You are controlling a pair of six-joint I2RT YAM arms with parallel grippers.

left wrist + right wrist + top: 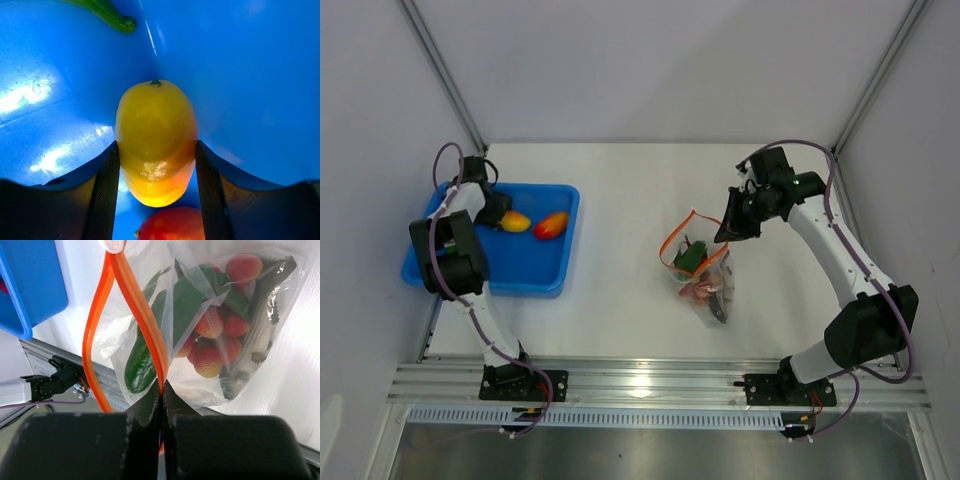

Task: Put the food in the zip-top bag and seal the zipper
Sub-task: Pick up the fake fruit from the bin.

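In the blue tray at the left of the desk, the left tool clamps a yellow mango. The right tool pinches the zipper of the zip-top bag, which lies mid-desk with green and red food inside.

Left arm folds back, its claw clamping a mango between both fingers. Right arm reaches inward, its claw pinched tight on the zipper.
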